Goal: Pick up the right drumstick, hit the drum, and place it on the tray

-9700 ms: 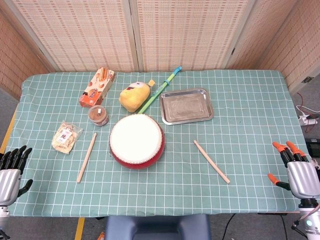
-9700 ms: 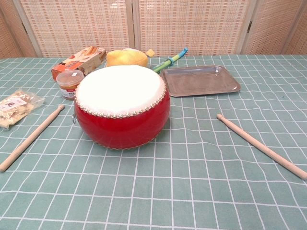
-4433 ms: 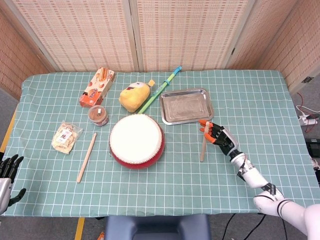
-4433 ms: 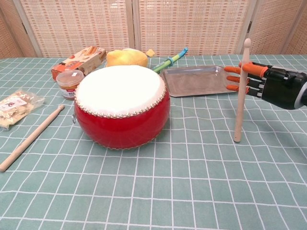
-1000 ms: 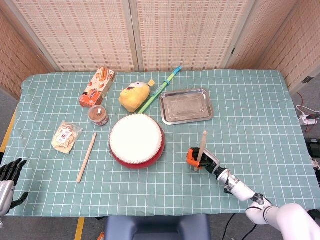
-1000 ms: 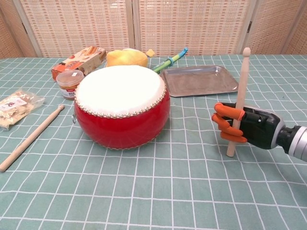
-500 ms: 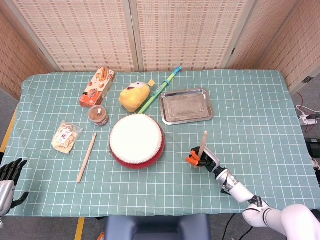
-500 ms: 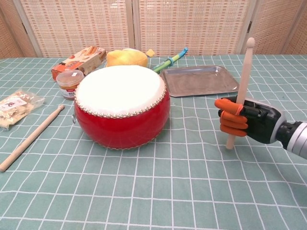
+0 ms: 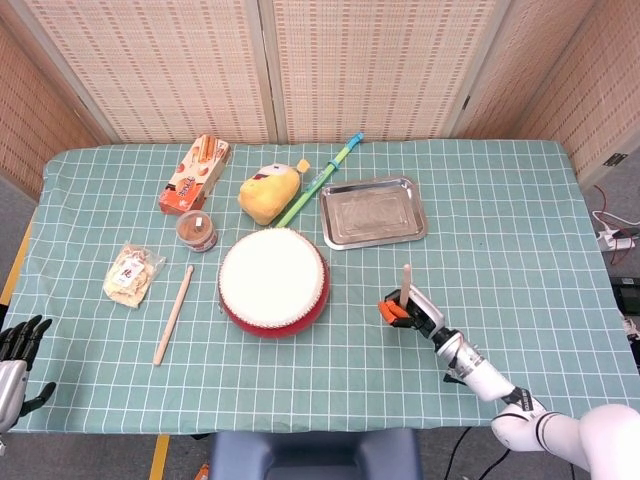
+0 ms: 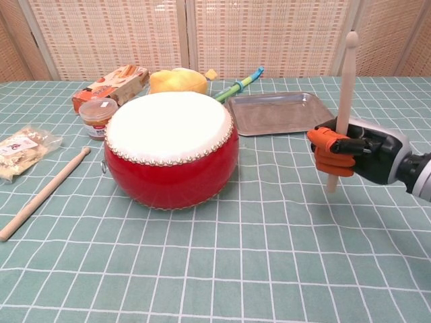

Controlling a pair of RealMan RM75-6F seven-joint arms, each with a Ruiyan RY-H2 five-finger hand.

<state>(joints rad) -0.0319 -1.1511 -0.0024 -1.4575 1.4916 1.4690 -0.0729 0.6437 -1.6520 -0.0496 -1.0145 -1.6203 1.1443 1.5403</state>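
Right now my right hand (image 10: 350, 153) is wrapped around the right drumstick (image 10: 342, 101), fingers curled tight on the lower part of the shaft, so the stick stands nearly upright with its rounded tip well above my knuckles and its butt end hanging just clear of the tabletop (image 10: 222, 269). My left hand (image 9: 18, 350) sits off the near left corner in the head view, fingers loosely apart, holding nothing.

Just to my left across a strip of bare cloth is the drum (image 10: 172, 145), red-bodied with a white skin. I judge the strike has not been made yet: the stick is vertical and the tip is nowhere near the head. To hit it I will have to tip the stick over toward the drum, and that is where trouble could start. My grip is low on the shaft, so a long length swings above my fingers; a quick swing could let it twist or slip in my hold. If I aim short, the tip may catch the studded rim instead of the skin and shove the drum sideways.

On the far side of the drum lies the other drumstick (image 10: 44, 194), near a snack bag (image 10: 17, 151), well out of my path.

Farther back sits the tray (image 10: 279, 112), metal and shallow, with a green-and-blue flute (image 10: 237, 84) angled past its left corner. Setting the stick down there, I could overshoot and let an end hang over the rim, or clip the flute.
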